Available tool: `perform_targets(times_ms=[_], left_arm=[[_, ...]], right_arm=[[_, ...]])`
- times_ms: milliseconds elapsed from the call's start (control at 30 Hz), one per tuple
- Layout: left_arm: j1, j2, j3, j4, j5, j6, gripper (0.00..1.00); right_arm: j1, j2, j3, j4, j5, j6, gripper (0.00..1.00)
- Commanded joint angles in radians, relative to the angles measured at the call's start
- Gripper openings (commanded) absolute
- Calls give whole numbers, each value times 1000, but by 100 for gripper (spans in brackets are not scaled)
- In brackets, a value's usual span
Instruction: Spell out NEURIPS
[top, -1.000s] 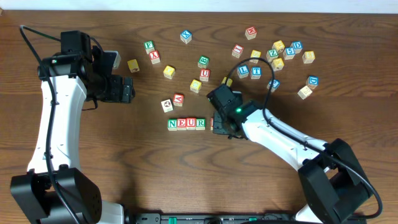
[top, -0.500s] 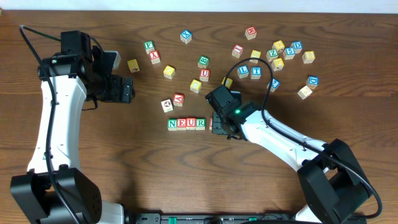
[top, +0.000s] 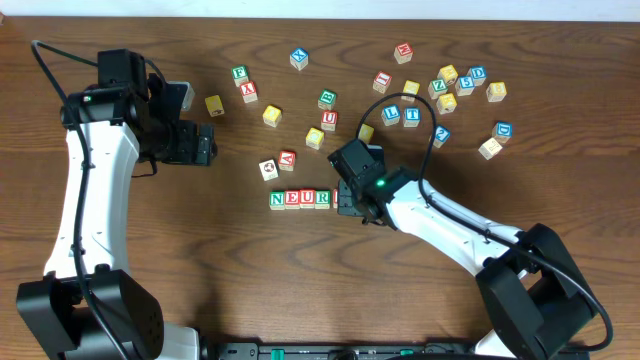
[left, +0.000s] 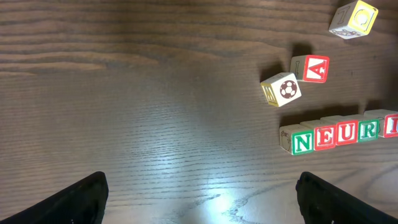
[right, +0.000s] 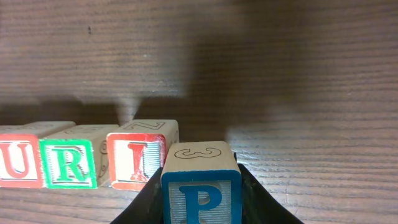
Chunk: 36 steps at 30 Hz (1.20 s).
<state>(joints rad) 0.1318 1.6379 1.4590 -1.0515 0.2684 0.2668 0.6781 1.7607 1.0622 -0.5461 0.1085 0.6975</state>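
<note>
The right gripper (right: 202, 208) clamps one blue P (right: 200, 183) between its fingers (right: 152, 210), just right of the red I (right: 134, 160); I cannot tell whether the two touch. The row (top: 300, 198) holds five cubes side by side: N (left: 302, 142), E (left: 324, 137), U (left: 346, 132), R (left: 368, 129) and I. Two more, a soccer-ball cube (left: 281, 90) and an A (left: 311, 68), sit just behind the N end. About two dozen loose cubes (top: 411, 116) scatter farther back, thickest to the right; the S is not readable among them. The left gripper (top: 208, 146) hangs spread and empty, well left of the row. Bare wood lies in front of the row and left of N. The far edge of the table (top: 200, 260) runs behind the cubes.
</note>
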Motion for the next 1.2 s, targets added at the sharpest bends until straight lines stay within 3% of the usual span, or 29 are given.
perform_targets(times_ms=[0, 1167], left_arm=[[0, -14, 20, -5, 11, 13, 95], [0, -14, 20, -5, 11, 13, 95]], right_arm=[[9, 9, -19, 11, 14, -18, 26], [10, 9, -24, 38, 1, -45, 28]])
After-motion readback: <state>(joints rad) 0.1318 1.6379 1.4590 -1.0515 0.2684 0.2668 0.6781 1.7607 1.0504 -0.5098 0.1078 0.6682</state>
